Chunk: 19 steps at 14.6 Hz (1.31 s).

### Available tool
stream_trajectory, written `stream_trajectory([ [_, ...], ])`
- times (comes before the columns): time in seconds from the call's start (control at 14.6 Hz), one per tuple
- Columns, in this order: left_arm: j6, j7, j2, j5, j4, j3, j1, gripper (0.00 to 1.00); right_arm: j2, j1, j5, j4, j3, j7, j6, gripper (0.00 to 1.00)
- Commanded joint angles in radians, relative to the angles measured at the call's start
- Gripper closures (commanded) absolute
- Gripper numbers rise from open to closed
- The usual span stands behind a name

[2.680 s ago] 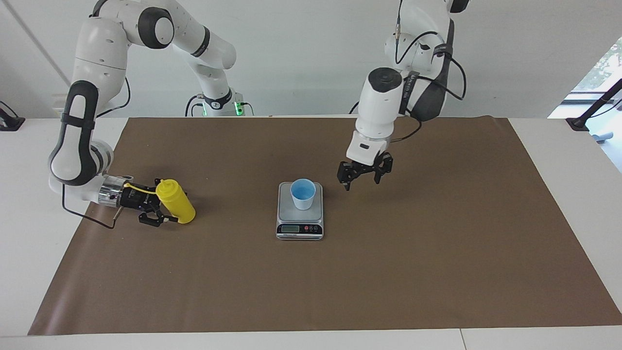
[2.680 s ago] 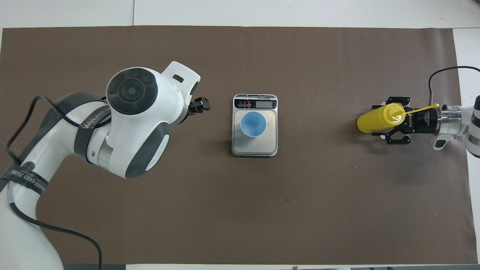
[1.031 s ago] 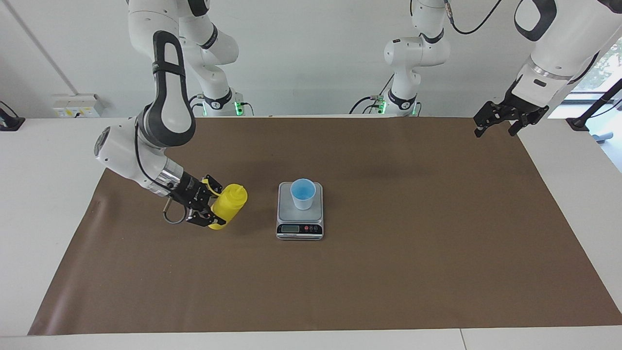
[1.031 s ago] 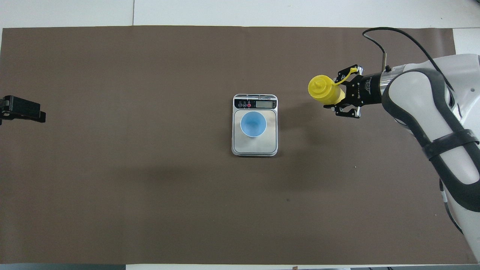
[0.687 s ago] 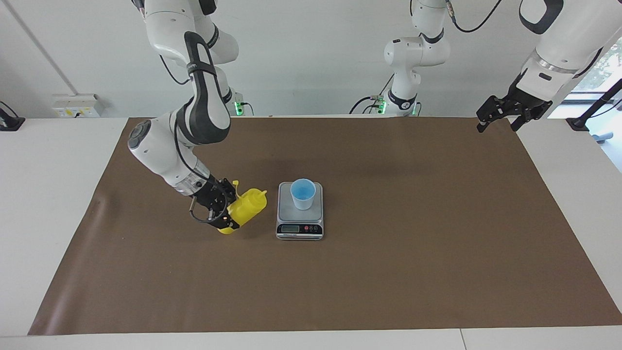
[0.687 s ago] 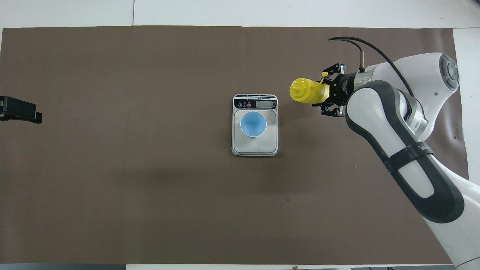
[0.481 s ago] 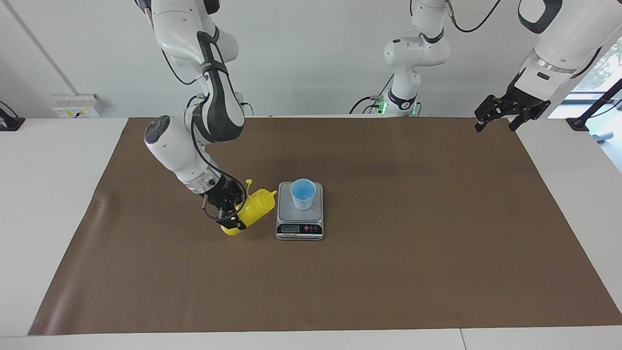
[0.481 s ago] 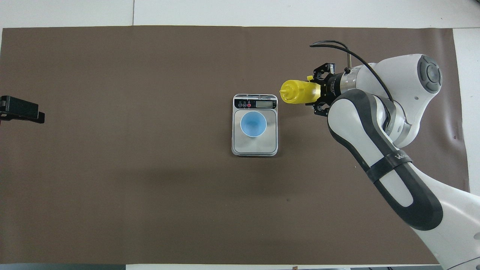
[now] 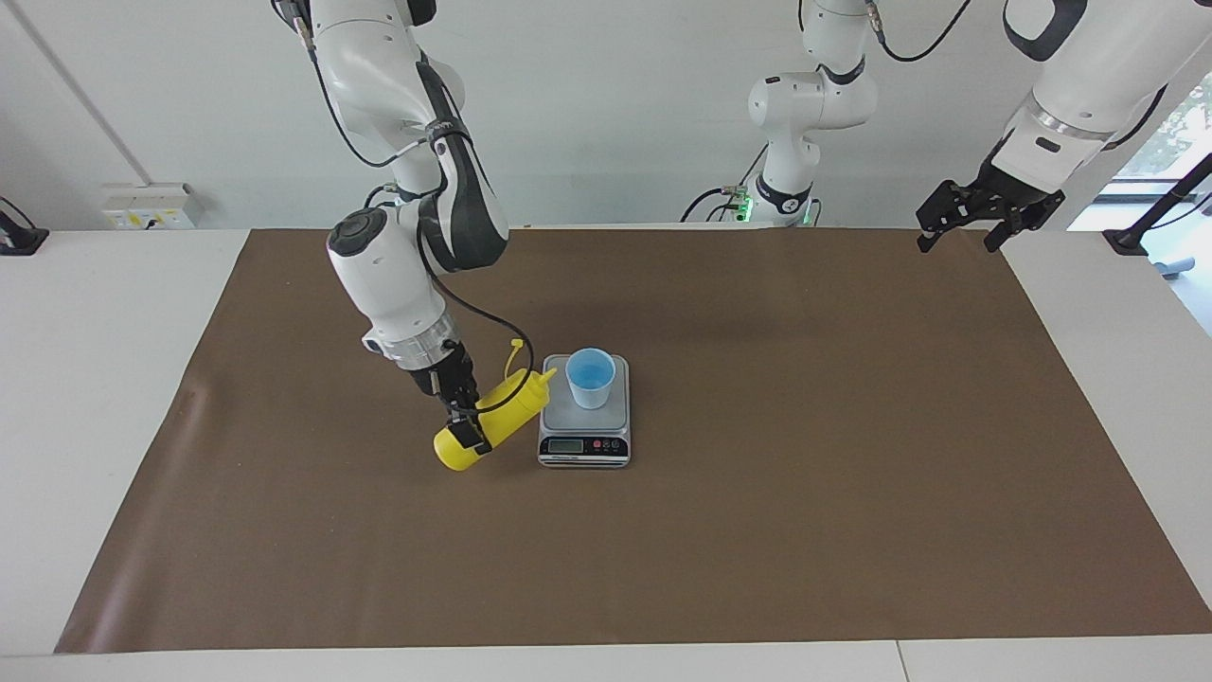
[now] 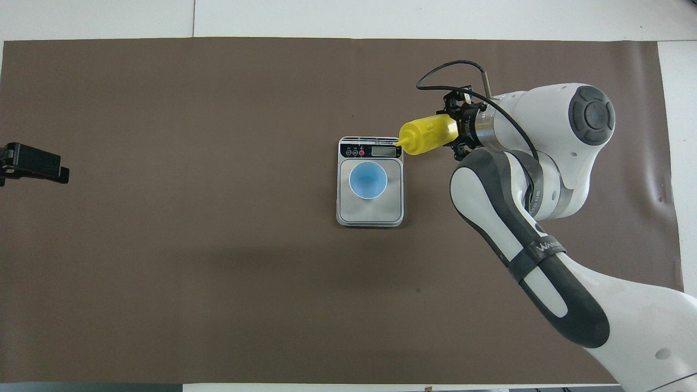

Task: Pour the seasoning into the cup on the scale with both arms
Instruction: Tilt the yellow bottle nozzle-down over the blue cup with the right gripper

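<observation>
Bottle (image 9: 488, 420) tilted, clamped between right fingers (image 9: 466, 434).

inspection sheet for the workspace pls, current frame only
Surface: brown mat on a white table.
Job's things: light blue cup upright on the scale; yellow bottle tilted, nozzle toward the cup, cap off on its strap.
Clutter: nothing seen.
Grippers: right gripper shut on the bottle beside the scale; left gripper open, waiting, raised over the mat's edge at the left arm's end.
Cables: black cable looping at the right wrist.
Surroundings: white wall, wall socket.
</observation>
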Motion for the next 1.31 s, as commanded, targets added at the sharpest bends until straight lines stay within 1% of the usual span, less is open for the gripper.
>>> stream_trajectory([
  [0.0, -0.021, 0.016, -0.005, -0.007, 0.009, -0.001, 0.005, 0.0, -0.011, 0.011, -0.051, -0.014, 0.001, -0.05, 0.032, 1.0],
  [0.21, -0.019, 0.078, -0.005, -0.006, 0.007, 0.002, 0.005, 0.0, -0.023, 0.034, -0.056, -0.057, 0.003, -0.158, 0.127, 1.0],
  [0.34, -0.02, 0.081, -0.007, -0.006, 0.006, -0.001, 0.006, 0.0, -0.023, 0.055, -0.06, -0.061, 0.001, -0.169, 0.143, 1.0],
  [0.55, -0.025, 0.082, -0.01, -0.004, 0.0, 0.002, 0.008, 0.0, -0.023, 0.054, -0.079, -0.068, 0.001, -0.267, 0.161, 1.0],
  [0.69, -0.027, 0.082, -0.014, -0.004, -0.005, 0.002, 0.006, 0.0, -0.026, 0.058, -0.085, -0.093, 0.001, -0.285, 0.219, 1.0],
  [0.96, -0.025, 0.081, -0.014, 0.029, -0.005, -0.001, 0.003, 0.0, -0.026, 0.06, -0.168, -0.152, -0.001, -0.321, 0.371, 1.0],
  [1.1, -0.024, 0.076, -0.014, 0.029, -0.005, -0.001, 0.003, 0.0, -0.022, 0.058, -0.202, -0.158, -0.002, -0.319, 0.399, 1.0],
  [1.24, -0.019, 0.076, -0.014, 0.029, -0.005, -0.001, 0.005, 0.0, -0.019, 0.058, -0.203, -0.152, -0.002, -0.314, 0.42, 1.0],
])
